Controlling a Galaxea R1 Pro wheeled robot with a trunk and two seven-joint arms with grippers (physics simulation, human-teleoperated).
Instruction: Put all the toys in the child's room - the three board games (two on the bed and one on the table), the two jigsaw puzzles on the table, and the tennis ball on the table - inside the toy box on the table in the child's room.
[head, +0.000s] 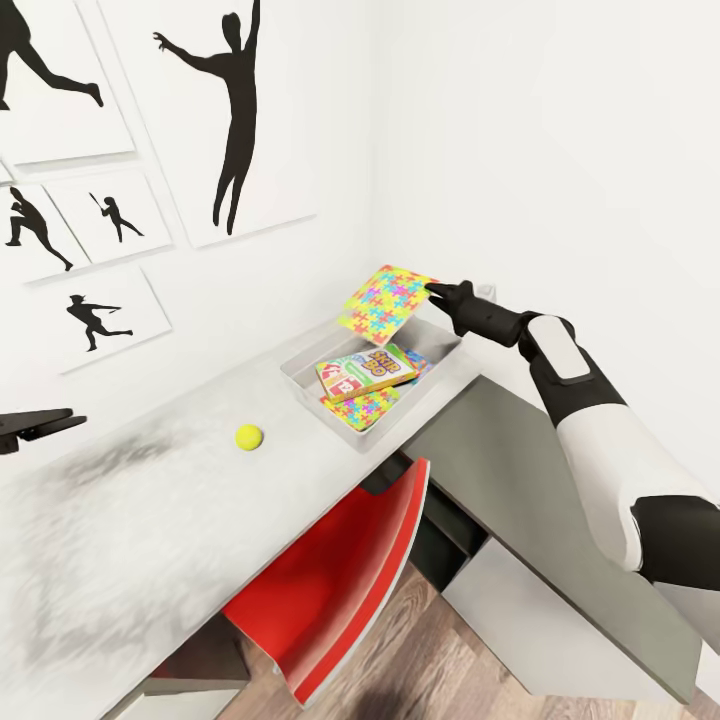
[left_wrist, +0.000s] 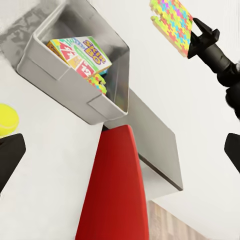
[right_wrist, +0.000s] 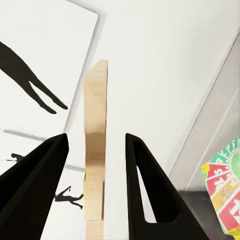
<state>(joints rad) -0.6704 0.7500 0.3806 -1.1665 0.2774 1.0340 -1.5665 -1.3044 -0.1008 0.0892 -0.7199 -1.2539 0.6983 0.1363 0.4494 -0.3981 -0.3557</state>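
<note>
The left gripper (head: 30, 425) hangs at the head view's left edge, well away from the toy box (head: 445, 352), over the table (head: 150, 500); in its wrist view its fingers (left_wrist: 10, 160) stand spread, holding nothing. The tennis ball (head: 249, 436) lies on the table, left of the toy box and apart from it. A red chair (head: 340, 580) is tucked under the table below the box. Inside the toy box, the SKIP-BO board game (head: 366, 372) lies on top of one jigsaw puzzle (head: 368, 407). The right gripper (head: 437, 291) pinches the second jigsaw puzzle (head: 385, 303) by its edge, tilted above the box's far rim.
</note>
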